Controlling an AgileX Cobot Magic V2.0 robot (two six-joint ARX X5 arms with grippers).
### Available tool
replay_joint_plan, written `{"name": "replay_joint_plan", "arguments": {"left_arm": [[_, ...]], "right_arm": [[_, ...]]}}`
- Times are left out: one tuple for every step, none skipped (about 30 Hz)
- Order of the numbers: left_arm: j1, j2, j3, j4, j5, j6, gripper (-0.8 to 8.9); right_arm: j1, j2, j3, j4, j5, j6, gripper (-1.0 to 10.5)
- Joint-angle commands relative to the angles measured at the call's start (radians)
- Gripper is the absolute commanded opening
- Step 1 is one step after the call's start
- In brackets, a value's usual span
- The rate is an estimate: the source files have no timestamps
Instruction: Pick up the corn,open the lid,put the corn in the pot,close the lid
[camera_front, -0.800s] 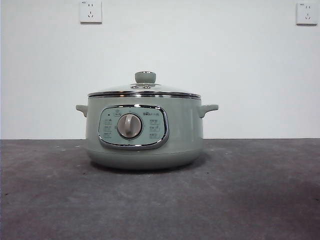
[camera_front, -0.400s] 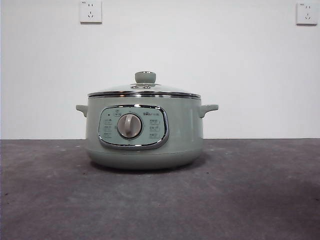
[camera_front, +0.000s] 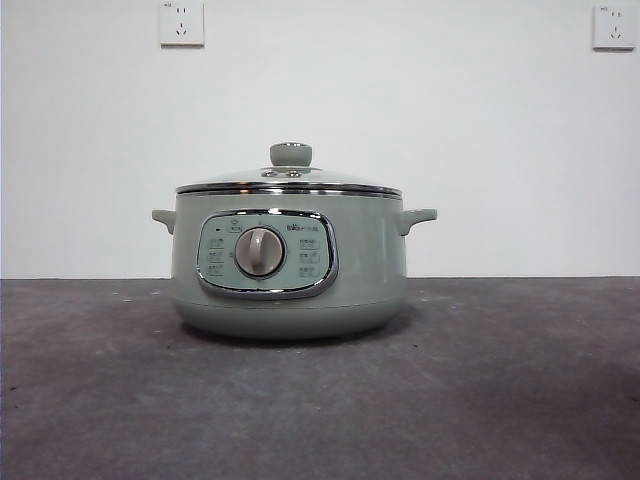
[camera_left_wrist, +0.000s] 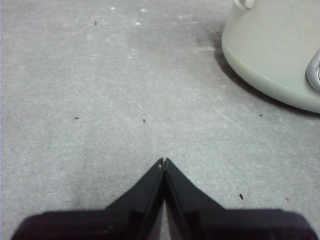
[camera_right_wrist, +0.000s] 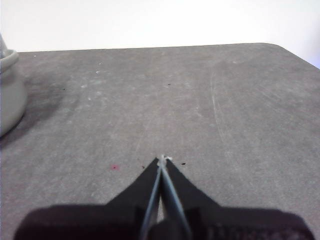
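The sage-green pot stands on the dark table in the front view, dial facing me. The glass lid with its green knob sits shut on it. No corn shows in any view. My left gripper is shut and empty above bare table, with the pot's lower wall a short way off. My right gripper is shut and empty above bare table, the pot's edge showing at the side of its view. Neither gripper shows in the front view.
The grey table spreads around the pot, and its far edge and rounded corner show in the right wrist view. A white wall with two sockets stands behind.
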Motion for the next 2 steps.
{"name": "replay_joint_plan", "arguments": {"left_arm": [[0.003,0.0,-0.009,0.007,0.0,-0.005,-0.03],[0.003,0.0,-0.009,0.007,0.0,-0.005,-0.03]], "right_arm": [[-0.001,0.0,-0.011,0.005,0.003,0.011,0.0],[-0.001,0.0,-0.011,0.005,0.004,0.011,0.0]]}}
